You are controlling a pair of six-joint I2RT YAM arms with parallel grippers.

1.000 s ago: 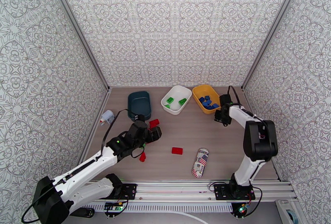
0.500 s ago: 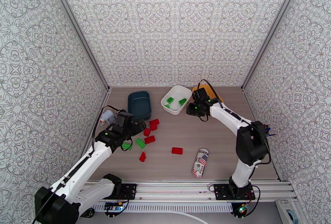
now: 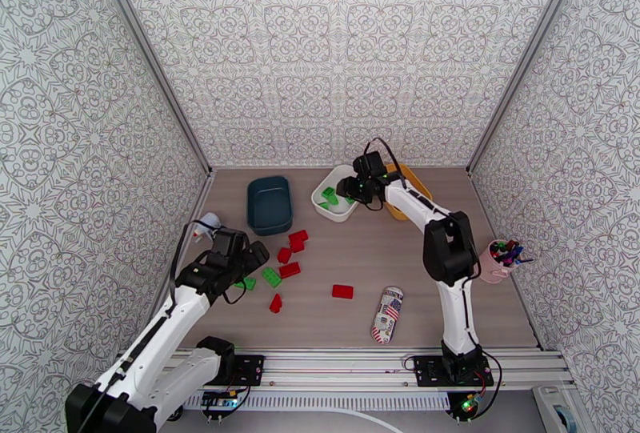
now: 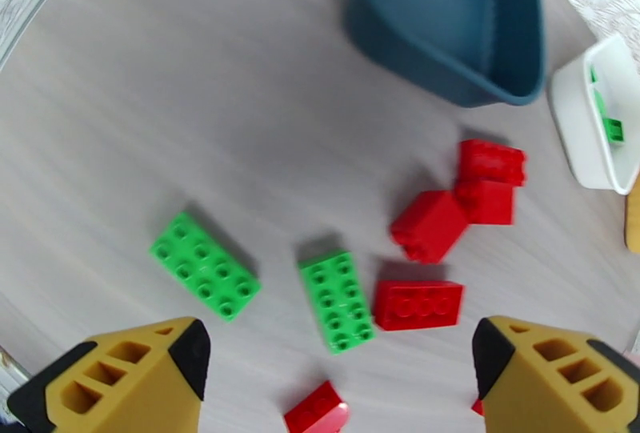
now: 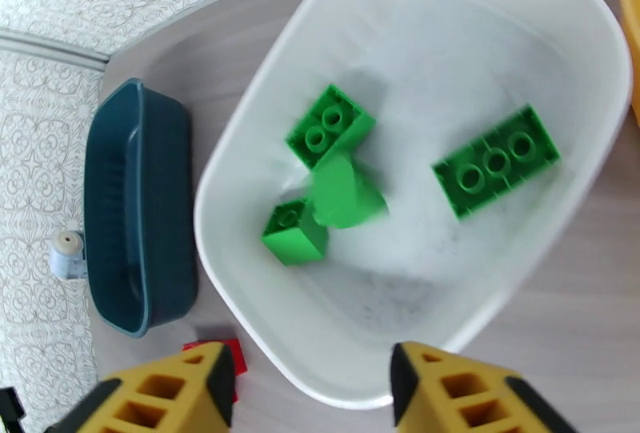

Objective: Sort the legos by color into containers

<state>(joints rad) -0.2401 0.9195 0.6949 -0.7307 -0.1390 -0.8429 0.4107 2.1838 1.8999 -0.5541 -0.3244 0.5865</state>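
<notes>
Three bins line the table's far edge: teal (image 3: 270, 204) at 11 o'clock, white (image 5: 512, 34) at 12, yellow (image 3: 414, 181) at 1. The right gripper (image 5: 310, 366) hangs over the white one, jaws apart and empty. Four green legos (image 5: 496, 161) lie inside, one blurred. The left gripper (image 4: 336, 350), jaws wide, hovers above two more green legos and six red legos (image 4: 418, 304) at 9 o'clock of centre.

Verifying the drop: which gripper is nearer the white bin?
Right. The right gripper hovers above the white bin; the left gripper is to its left, over loose bricks by the teal bin.
</notes>
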